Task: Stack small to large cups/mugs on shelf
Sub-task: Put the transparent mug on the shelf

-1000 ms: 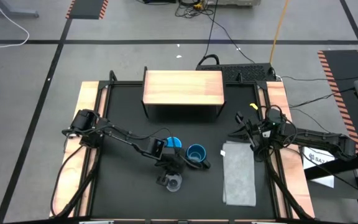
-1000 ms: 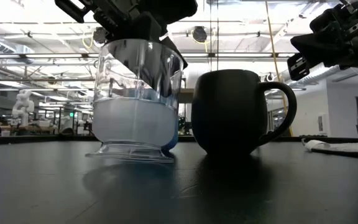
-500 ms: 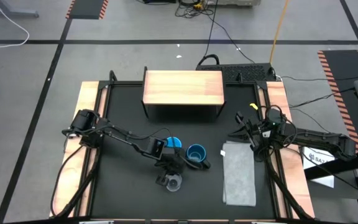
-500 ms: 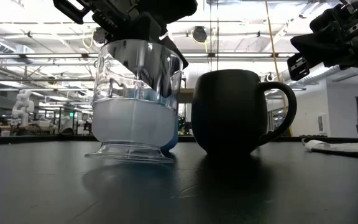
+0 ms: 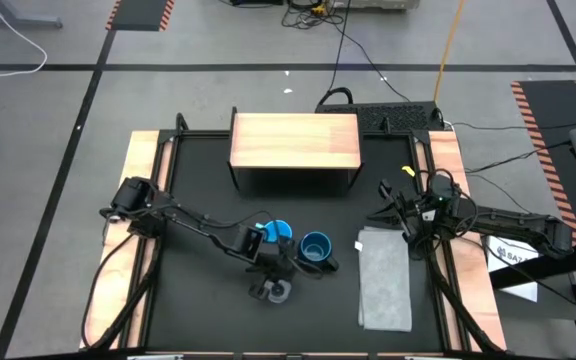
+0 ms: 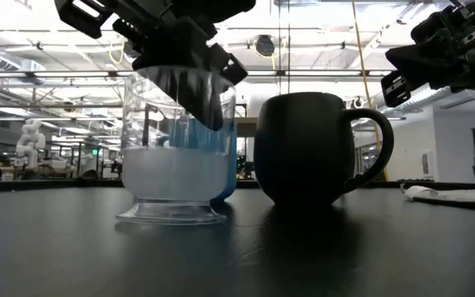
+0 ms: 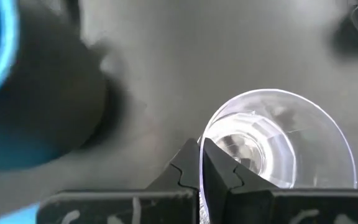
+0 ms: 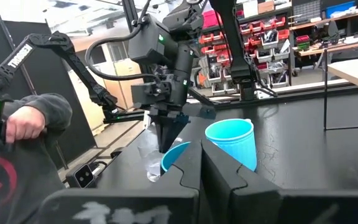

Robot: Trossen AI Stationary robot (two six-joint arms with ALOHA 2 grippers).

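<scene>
Shelf [image 5: 294,141] top free, mugs [image 5: 298,243] clustered.

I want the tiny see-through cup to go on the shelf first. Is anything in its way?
Yes. The light-blue mug stands between the tiny clear cup and the shelf, with the navy mug just beside that line. The left tool, pinching the cup's rim, would likely have to lift it over them.
</scene>
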